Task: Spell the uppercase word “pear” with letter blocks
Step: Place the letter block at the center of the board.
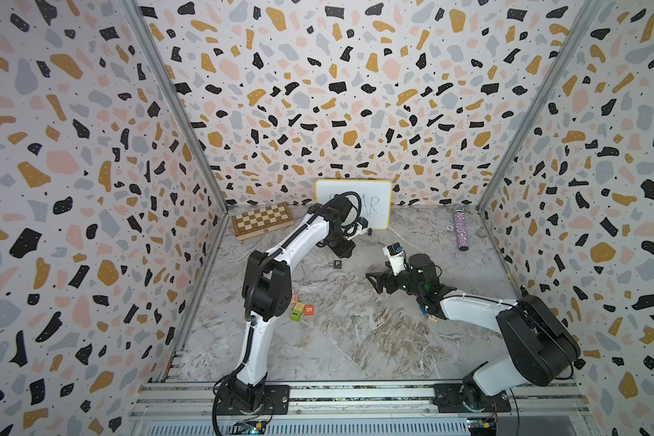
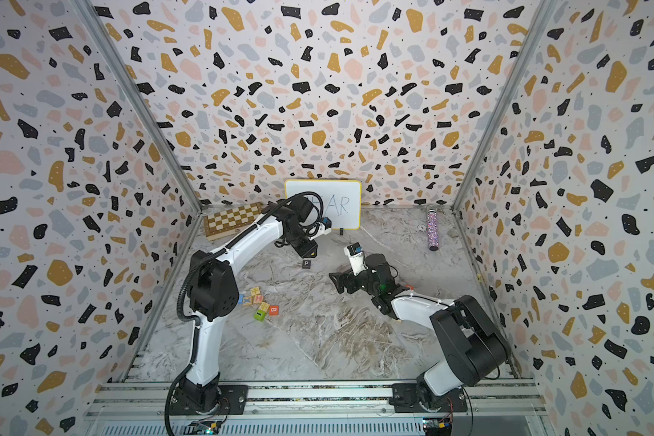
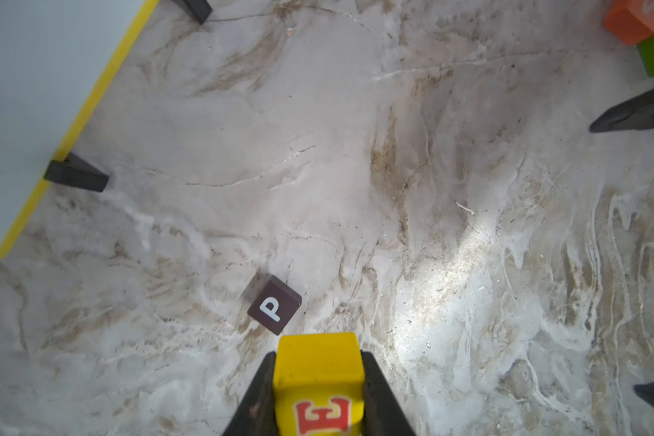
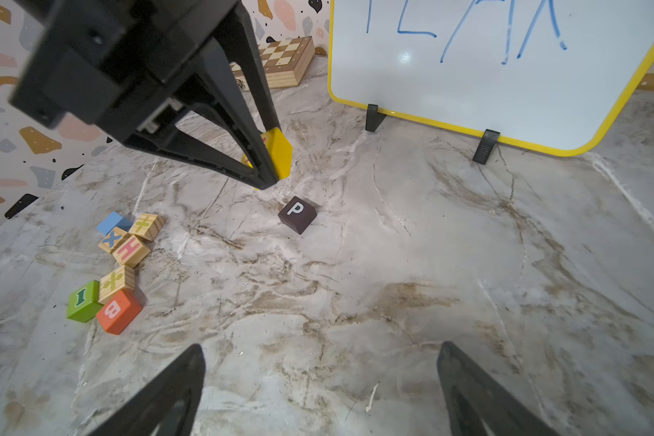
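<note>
My left gripper (image 3: 318, 356) is shut on a yellow block with a red E (image 3: 318, 381), its two black fingers pressing the block's sides. It hangs just above the marble table, close to a black block with a white P (image 3: 275, 305) that lies flat in front of the whiteboard. Both top views show the P block (image 1: 337, 264) (image 2: 307, 264) just below the left gripper (image 1: 343, 247). In the right wrist view the E block (image 4: 281, 153) hangs near the P block (image 4: 297, 214). My right gripper (image 4: 321, 356) (image 1: 372, 282) is open and empty, to the right of the P block.
A cluster of other blocks lies at the left: a green I (image 4: 82, 302), an orange-red B (image 4: 118, 311), wooden ones (image 4: 131, 250) and a blue one (image 4: 110, 222). At the back stand a yellow-edged whiteboard (image 1: 378, 196), a folded chessboard (image 1: 261, 220) and a glittery tube (image 1: 461, 230).
</note>
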You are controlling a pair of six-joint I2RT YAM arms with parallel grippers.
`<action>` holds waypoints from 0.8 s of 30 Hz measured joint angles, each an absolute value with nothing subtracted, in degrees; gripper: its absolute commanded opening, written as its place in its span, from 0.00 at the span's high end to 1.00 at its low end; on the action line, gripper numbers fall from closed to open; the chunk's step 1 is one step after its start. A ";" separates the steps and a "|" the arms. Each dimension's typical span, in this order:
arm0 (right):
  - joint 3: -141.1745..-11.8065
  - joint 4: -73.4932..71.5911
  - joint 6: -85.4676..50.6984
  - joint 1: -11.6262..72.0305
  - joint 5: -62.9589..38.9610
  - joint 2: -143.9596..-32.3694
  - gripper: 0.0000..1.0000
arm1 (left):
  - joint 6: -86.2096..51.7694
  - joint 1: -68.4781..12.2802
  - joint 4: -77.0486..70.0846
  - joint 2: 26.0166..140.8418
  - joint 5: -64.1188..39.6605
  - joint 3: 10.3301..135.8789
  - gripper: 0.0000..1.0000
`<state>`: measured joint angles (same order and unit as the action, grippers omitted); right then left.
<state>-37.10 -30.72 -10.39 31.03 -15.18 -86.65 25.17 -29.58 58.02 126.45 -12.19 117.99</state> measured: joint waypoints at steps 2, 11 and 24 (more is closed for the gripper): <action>-37.10 -30.87 -10.33 31.03 -15.16 -86.65 0.04 | 29.12 -29.61 58.83 128.22 -13.10 119.79 0.82; -36.88 -31.79 -10.11 31.03 -15.18 -86.83 0.04 | 42.52 -29.76 63.35 136.97 -15.66 129.45 0.79; -35.33 -33.26 -10.15 31.14 -15.22 -88.29 0.04 | 52.07 -29.76 66.41 140.88 -16.58 132.38 0.79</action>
